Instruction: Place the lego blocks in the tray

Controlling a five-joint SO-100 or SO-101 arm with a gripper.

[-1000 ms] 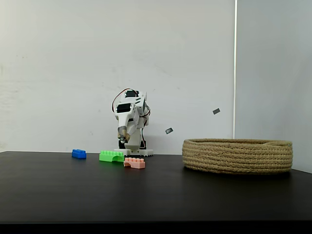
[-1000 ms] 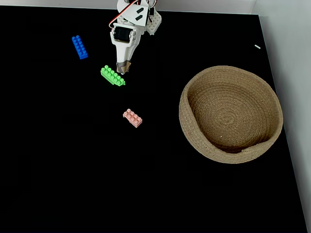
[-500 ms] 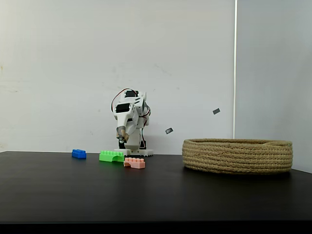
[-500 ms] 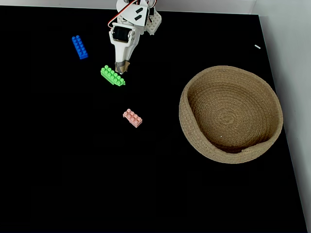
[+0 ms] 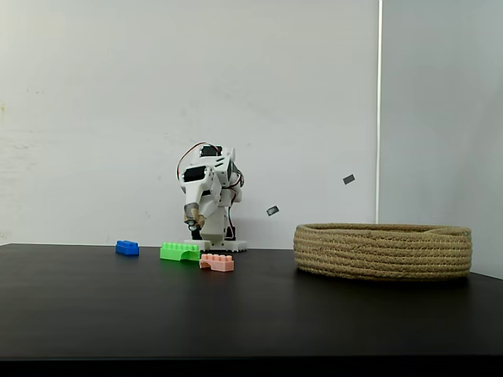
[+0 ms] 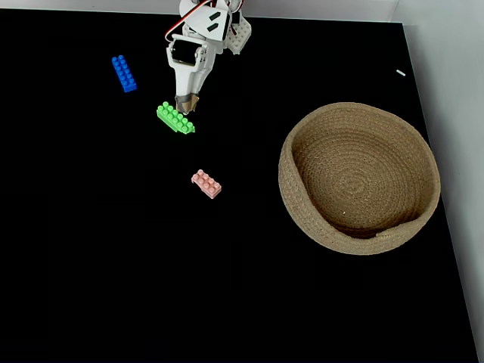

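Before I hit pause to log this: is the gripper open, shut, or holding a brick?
Gripper: shut, holding nothing, above the green arched brick.

My arm is built of white plastic shells with blocky black motor housings set into them, one showing as a dark square on my upper side in a fixed view. A thin red cable loops out from my back in an arc, with darker wires bundled beside it. My end effector narrows to a point wrapped in tan, tape-like covering. My base is a flat white plate, and its top shows a grid of small holes.
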